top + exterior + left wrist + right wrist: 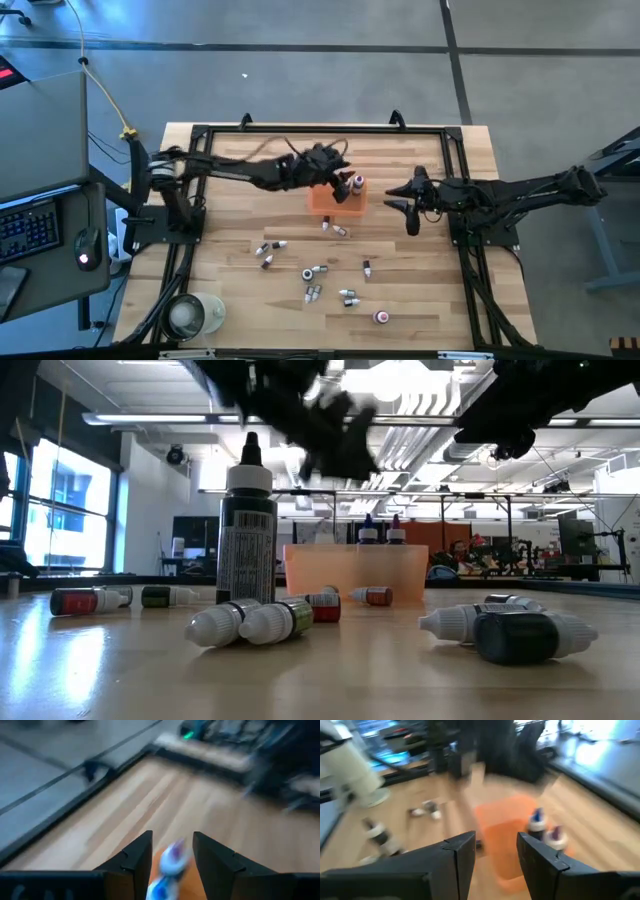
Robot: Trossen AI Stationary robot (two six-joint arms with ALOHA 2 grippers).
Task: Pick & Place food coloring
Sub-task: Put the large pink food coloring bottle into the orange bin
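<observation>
- The bottles are tiny droppers with whitish bodies, pointed white tips and coloured label bands; most lie on their sides, scattered over the near half of the table.
- In the low view one bottle stands upright: dark body, printed label, white collar, black pointed cap. Beside its foot lie two white-capped ones, one with a green band, one with a dark one.
- Further left in that view lie a red-banded bottle and a green-banded one; at the right lie a dark bottle and a paler one behind it.
- Two bottles stand upright in the orange tray, blue and purplish caps showing above its rim. The right wrist view shows them in the tray's corner.
- One more stands alone near the front edge, pinkish at one end; another pair lies just in front of the tray.
- The left gripper hangs over the tray, fingers apart at a narrow gap; a blue-and-white bottle shows between them, but whether they touch it I cannot tell.
- The right gripper hovers just right of the tray, fingers spread with nothing between them.
- A white cup stands at the table's front left corner.
</observation>
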